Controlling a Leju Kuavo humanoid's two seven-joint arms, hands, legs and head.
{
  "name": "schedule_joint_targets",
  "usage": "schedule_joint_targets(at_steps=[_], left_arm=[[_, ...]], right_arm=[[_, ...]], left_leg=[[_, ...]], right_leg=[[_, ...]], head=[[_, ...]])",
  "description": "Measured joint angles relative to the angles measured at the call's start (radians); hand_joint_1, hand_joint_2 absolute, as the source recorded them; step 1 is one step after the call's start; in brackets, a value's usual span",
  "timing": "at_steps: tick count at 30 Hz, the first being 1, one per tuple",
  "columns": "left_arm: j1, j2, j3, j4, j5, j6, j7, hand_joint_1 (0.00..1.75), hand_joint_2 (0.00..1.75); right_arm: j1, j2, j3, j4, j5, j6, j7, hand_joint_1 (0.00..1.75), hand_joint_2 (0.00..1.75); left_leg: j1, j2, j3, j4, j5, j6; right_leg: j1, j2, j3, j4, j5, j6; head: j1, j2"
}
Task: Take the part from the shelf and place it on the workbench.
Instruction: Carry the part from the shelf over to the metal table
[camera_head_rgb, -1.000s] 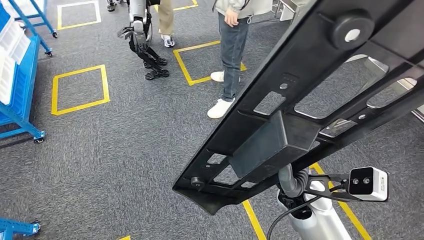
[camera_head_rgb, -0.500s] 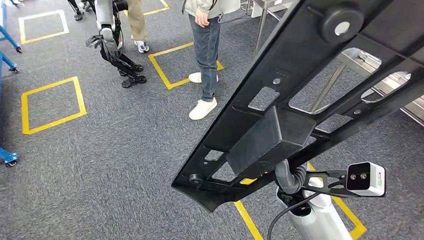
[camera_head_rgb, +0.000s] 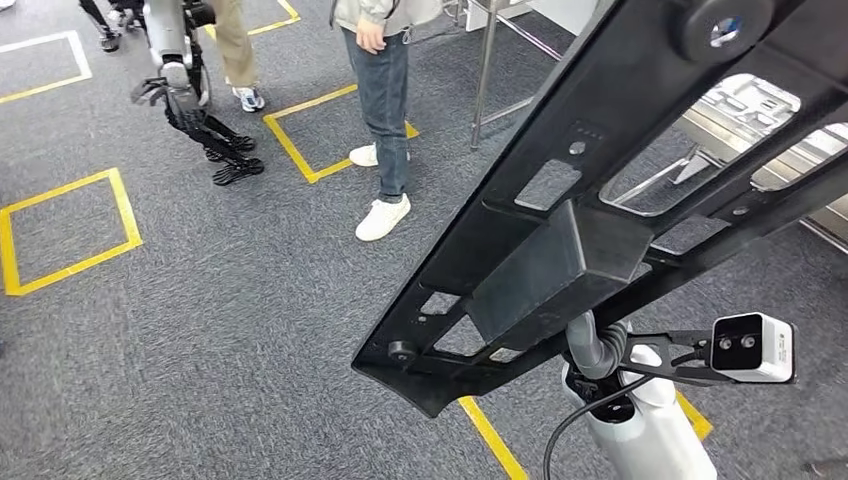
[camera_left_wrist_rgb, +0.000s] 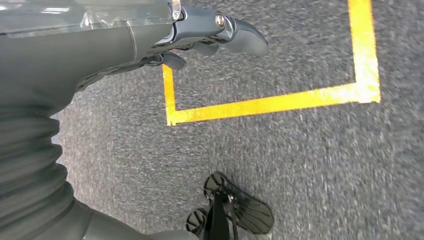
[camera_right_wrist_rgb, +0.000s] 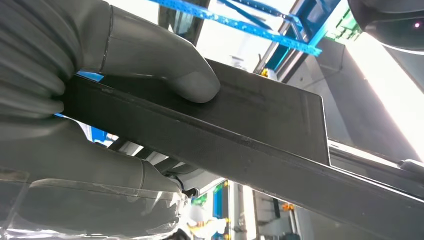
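A long black frame-like part (camera_head_rgb: 600, 210) with cut-outs and a boxy block runs from low centre to the upper right in the head view. My right hand (camera_right_wrist_rgb: 90, 100) grips it from below. In the right wrist view the grey thumb (camera_right_wrist_rgb: 170, 70) presses on the part's flat black edge (camera_right_wrist_rgb: 260, 125). The steel workbench (camera_head_rgb: 760, 100) shows at the upper right, through the part's openings. My left hand (camera_left_wrist_rgb: 200, 40) hangs over the carpet with nothing in it, its fingers loosely apart.
A person in jeans and white shoes (camera_head_rgb: 385, 110) stands ahead, left of the workbench leg (camera_head_rgb: 485, 70). Another robot (camera_head_rgb: 185, 90) stands at the far left. Yellow taped squares (camera_head_rgb: 300, 140) mark the grey carpet.
The whole view has swung to the right: person, other robot and floor squares slid left, the blue racks left the picture and the workbench came in. The part stays in my right hand.
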Motion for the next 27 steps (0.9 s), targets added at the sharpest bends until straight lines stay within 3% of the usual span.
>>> schedule_joint_targets(at_steps=[2,4,7,8,9,10,12,14,17,19,20,22,23,24,25,27], left_arm=[[-0.002,-0.001,0.0,0.0,0.0,-0.001,0.001,0.0,1.75],[-0.001,-0.002,0.002,0.0,0.0,0.0,0.002,0.0,1.75],[0.004,-0.002,0.006,0.0,0.001,0.004,0.002,0.0,1.75],[0.005,-0.002,0.007,0.0,0.001,0.005,0.002,0.0,1.75],[0.006,-0.002,0.008,0.0,0.002,0.005,0.001,0.0,1.75],[0.007,-0.003,0.008,0.0,0.002,0.005,0.001,0.0,1.75],[0.009,-0.002,0.008,0.0,0.002,0.006,0.0,0.0,1.75],[0.009,-0.002,0.009,0.0,0.001,0.006,-0.002,0.0,1.75],[0.006,-0.002,0.01,0.0,0.002,-0.001,-0.004,0.0,1.75],[0.005,-0.002,0.011,0.0,0.003,-0.008,-0.006,0.0,1.75],[0.005,-0.002,0.012,0.0,0.003,-0.009,-0.008,0.0,1.75],[0.008,-0.002,0.012,0.0,0.003,-0.007,-0.009,0.0,1.75],[0.009,-0.002,0.013,0.0,0.002,-0.006,-0.009,0.0,1.75],[0.009,-0.002,0.013,0.0,0.002,-0.003,-0.008,0.0,1.75],[0.009,-0.002,0.013,0.0,0.001,-0.001,-0.007,0.0,1.75],[0.008,-0.002,0.013,0.0,0.0,0.002,-0.006,0.0,1.75]], right_arm=[[0.002,0.0,0.0,-0.003,0.001,0.0,0.001,1.75,1.75],[0.001,0.0,0.001,-0.005,0.001,0.001,0.001,1.75,1.75],[0.003,0.0,0.001,-0.004,0.001,0.002,0.0,1.75,1.75],[0.005,0.0,0.002,-0.003,0.001,0.002,-0.002,1.75,1.75],[0.007,0.0,0.002,-0.001,0.001,0.003,-0.004,1.75,1.75],[0.008,0.0,0.002,0.0,0.001,0.005,-0.007,1.75,1.75],[0.009,0.0,0.004,0.001,0.001,0.008,-0.015,1.75,1.75],[0.008,0.001,0.007,0.001,0.001,0.008,-0.02,1.75,1.75],[0.009,0.0,0.011,0.0,0.001,0.008,-0.023,1.75,1.75],[0.008,0.0,0.014,0.0,-0.001,0.008,-0.027,1.75,1.75],[0.007,0.0,0.015,0.0,-0.003,0.01,-0.029,1.75,1.75],[0.006,0.0,0.018,0.002,-0.006,0.013,-0.032,1.75,1.75],[0.006,0.0,0.02,0.004,-0.008,0.014,-0.033,1.75,1.75],[0.006,0.0,0.021,0.005,-0.009,0.014,-0.033,1.75,1.75],[0.005,0.0,0.023,0.007,-0.011,0.014,-0.033,1.75,1.75],[0.002,0.001,0.024,0.008,-0.016,0.013,-0.034,1.75,1.75]], left_leg=[[0.0,0.009,0.003,-0.001,-0.003,-0.011],[0.002,-0.01,-0.008,0.031,-0.028,-0.022],[0.005,-0.05,-0.097,0.222,-0.121,-0.031],[0.006,-0.053,-0.126,0.279,-0.138,-0.033],[0.006,-0.053,-0.14,0.3,-0.134,-0.034],[0.008,-0.054,-0.133,0.279,-0.11,-0.035],[0.012,-0.069,-0.073,0.141,-0.035,-0.034],[0.013,-0.091,-0.023,0.03,0.003,-0.029],[0.011,-0.087,-0.015,0.009,0.004,-0.011],[0.012,-0.073,-0.011,0.002,0.009,0.003],[0.013,-0.066,-0.01,-0.002,0.011,0.008],[0.011,-0.053,-0.012,-0.002,0.011,0.012],[0.01,-0.045,-0.013,-0.002,0.01,0.012],[0.009,-0.037,-0.014,-0.001,0.01,0.013],[0.009,-0.029,-0.013,-0.001,0.009,0.012],[0.007,-0.014,-0.009,-0.001,0.007,0.009]], right_leg=[[-0.001,0.017,0.001,-0.005,0.005,-0.008],[-0.008,0.033,0.006,-0.015,0.012,-0.018],[-0.011,0.055,0.009,-0.019,0.016,-0.026],[-0.011,0.063,0.009,-0.018,0.015,-0.026],[-0.012,0.072,0.009,-0.016,0.015,-0.026],[-0.012,0.082,0.009,-0.014,0.014,-0.025],[-0.015,0.101,0.01,-0.007,0.009,-0.019],[-0.014,0.116,0.005,0.004,0.004,-0.009],[-0.014,0.131,-0.003,0.008,0.003,0.007],[-0.015,0.116,-0.014,0.035,-0.017,0.018],[-0.015,0.1,-0.032,0.075,-0.041,0.022],[-0.016,0.072,-0.096,0.206,-0.106,0.029],[-0.017,0.067,-0.126,0.266,-0.128,0.031],[-0.018,0.064,-0.143,0.298,-0.133,0.032],[-0.018,0.061,-0.138,0.286,-0.115,0.031],[-0.015,0.039,-0.073,0.155,-0.045,0.023]], head=[[-0.001,0.0],[-0.001,0.0],[-0.005,0.0],[-0.006,0.0],[-0.006,0.0],[-0.006,0.0],[-0.007,0.0],[-0.007,0.0],[-0.008,0.0],[-0.004,0.0],[-0.002,0.0],[0.003,0.0],[0.003,0.0],[0.003,0.0],[0.003,0.0],[0.003,0.0]])
